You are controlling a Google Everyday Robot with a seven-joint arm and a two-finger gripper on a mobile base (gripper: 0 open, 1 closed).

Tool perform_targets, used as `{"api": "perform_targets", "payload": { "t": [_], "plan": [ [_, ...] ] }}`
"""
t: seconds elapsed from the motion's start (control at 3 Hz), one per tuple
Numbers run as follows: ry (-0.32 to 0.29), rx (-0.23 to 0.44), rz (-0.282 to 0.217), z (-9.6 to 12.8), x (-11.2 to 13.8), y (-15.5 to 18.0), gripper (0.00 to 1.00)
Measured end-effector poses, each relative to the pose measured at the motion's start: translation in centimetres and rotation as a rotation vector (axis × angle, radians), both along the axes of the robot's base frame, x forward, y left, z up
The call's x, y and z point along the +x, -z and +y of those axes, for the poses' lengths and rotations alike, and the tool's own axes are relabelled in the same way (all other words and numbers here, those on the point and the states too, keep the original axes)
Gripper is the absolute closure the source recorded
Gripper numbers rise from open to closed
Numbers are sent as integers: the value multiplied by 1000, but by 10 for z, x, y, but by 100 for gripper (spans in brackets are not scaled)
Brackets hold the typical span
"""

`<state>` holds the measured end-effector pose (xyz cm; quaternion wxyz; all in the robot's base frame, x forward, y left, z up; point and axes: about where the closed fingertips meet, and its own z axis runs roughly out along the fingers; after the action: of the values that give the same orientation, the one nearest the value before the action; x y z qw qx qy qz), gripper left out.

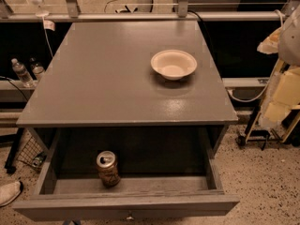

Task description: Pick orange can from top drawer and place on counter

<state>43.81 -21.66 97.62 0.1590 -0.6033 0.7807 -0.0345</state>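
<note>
The orange can (108,168) stands upright inside the open top drawer (126,203), left of the middle, with its silver top and pull tab showing. The drawer is pulled out towards me and its small metal knob (130,216) is on the front. The grey counter (108,78) lies above and behind the drawer. My gripper (280,95) is at the right edge of the view, beside the counter's right side and raised, far from the can and holding nothing that I can see.
A white bowl (173,64) sits on the counter at the right of middle. Two clear plastic bottles (22,73) stand on a ledge at the left. A rail (140,17) runs behind the counter. Speckled floor (267,182) lies to the right, and a shoe (9,192) at the lower left.
</note>
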Motion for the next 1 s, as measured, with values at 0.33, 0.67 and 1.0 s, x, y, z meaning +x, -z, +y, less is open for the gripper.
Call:
{"api": "perform_targets", "payload": {
  "t": [0.33,0.67,1.0],
  "plan": [
    [-3,16,-6,3,-1,4,0],
    [-13,63,-4,11,-4,18,0],
    [-60,144,21,29,-4,48,0]
  ]
}}
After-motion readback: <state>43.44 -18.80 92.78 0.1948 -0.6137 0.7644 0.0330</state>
